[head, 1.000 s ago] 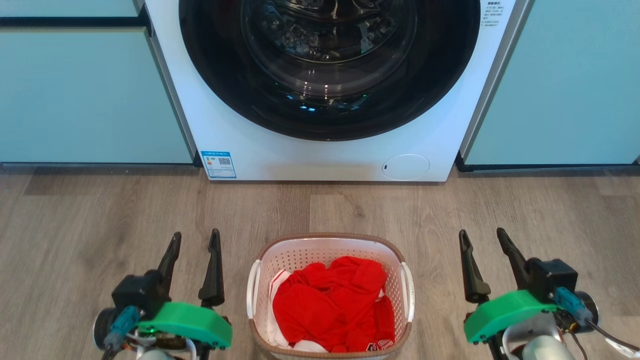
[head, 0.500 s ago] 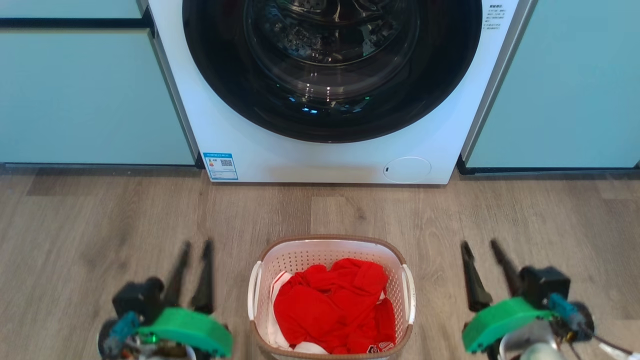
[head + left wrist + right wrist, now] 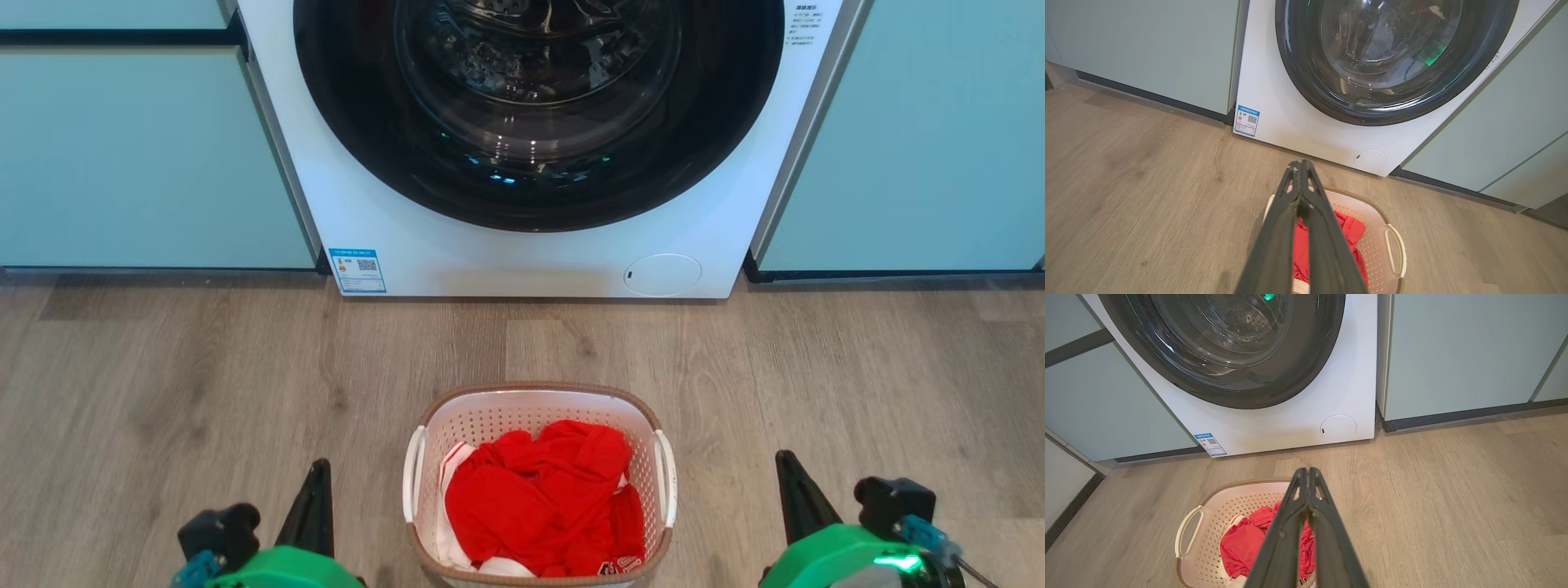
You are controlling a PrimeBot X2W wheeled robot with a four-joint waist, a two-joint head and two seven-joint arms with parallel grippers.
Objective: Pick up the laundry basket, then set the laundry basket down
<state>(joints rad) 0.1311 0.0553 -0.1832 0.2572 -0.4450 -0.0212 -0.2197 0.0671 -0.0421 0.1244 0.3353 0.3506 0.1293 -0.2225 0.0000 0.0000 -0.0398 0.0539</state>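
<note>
– What lies before you, biggest first?
– One washing machine (image 3: 531, 253). On the floor (image 3: 163, 367) in front of it stands one laundry basket (image 3: 490, 418) with two white handles (image 3: 412, 482), red clothing (image 3: 547, 498) inside.
– And your two grippers?
– The left gripper (image 3: 1300, 165) and right gripper (image 3: 1306, 470) flank the basket, each pressed closed, holding nothing

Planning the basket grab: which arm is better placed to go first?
Left, marginally. The left gripper sits closer to its handle than the right gripper does to its own. Both are shut beside the basket, touching nothing, so likely both are needed.
</note>
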